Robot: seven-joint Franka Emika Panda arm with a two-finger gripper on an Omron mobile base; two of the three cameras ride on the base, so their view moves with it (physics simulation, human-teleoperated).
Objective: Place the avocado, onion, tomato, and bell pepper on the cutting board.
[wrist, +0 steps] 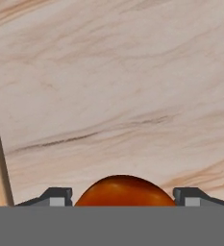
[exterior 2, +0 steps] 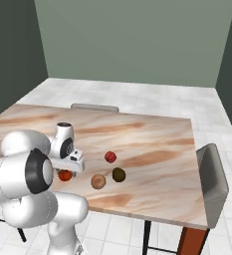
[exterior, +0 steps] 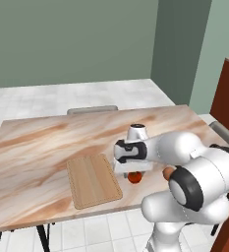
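My gripper (wrist: 123, 198) is low over the table and open, one fingertip (wrist: 56, 196) on each side of a smooth orange-red ball, the tomato (wrist: 124, 191). That tomato (exterior: 134, 178) rests on the table just right of the light wooden cutting board (exterior: 94, 181), which has nothing on it. From the right, the gripper (exterior 2: 65, 170) sits right over the tomato (exterior 2: 64, 175). Further right lie the tan onion (exterior 2: 98, 181), the dark avocado (exterior 2: 118, 174) and a crimson lumpy ball, the bell pepper (exterior 2: 110, 157). The onion (exterior: 169, 172) peeks out behind my arm.
The marbled wooden table (exterior: 47, 142) spreads wide behind the board. A grey chair (exterior 2: 212, 179) stands at its right side and another chair back (exterior: 92, 110) at the far side. The table's front edge (exterior: 62, 219) lies close to the board.
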